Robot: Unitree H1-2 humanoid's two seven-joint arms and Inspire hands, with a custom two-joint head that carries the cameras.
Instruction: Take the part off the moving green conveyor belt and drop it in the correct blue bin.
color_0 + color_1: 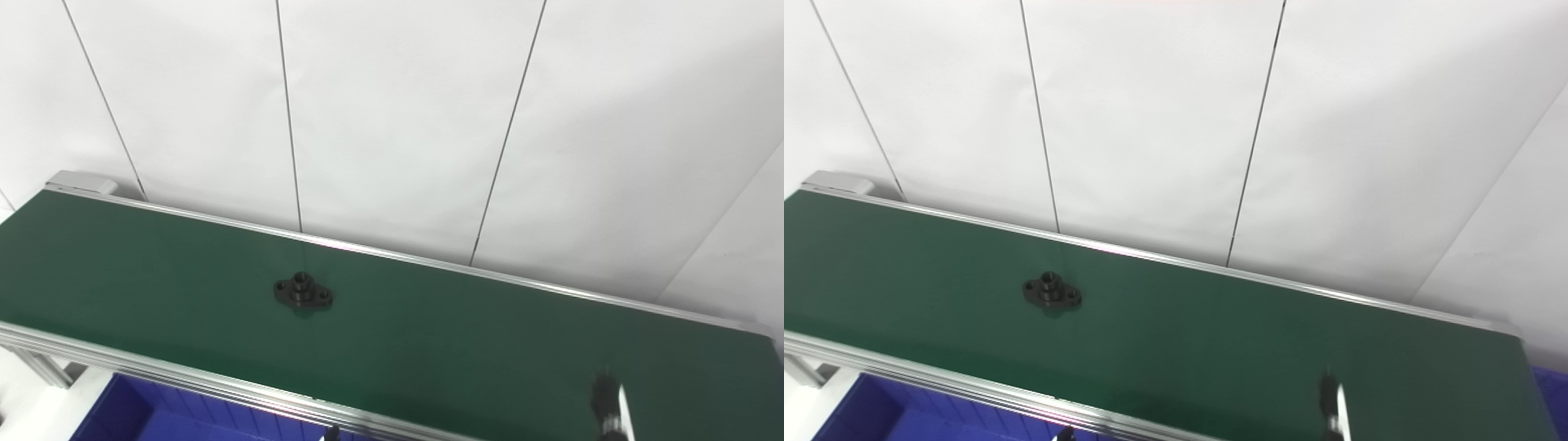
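A black flanged part (302,291) with a raised hub and two bolt holes lies flat on the green conveyor belt (429,343), left of centre; it also shows in the right eye view (1051,290). Only a dark and white fingertip of my right hand (609,407) pokes up at the bottom right over the belt, far right of the part. A small dark tip (331,433) shows at the bottom edge below the belt rail, perhaps my left hand. Neither hand touches the part.
A blue bin (141,410) sits below the belt's near aluminium rail (184,376) at the bottom left. A sliver of another blue bin (1549,380) shows past the belt's right end. A white panelled wall stands behind the belt.
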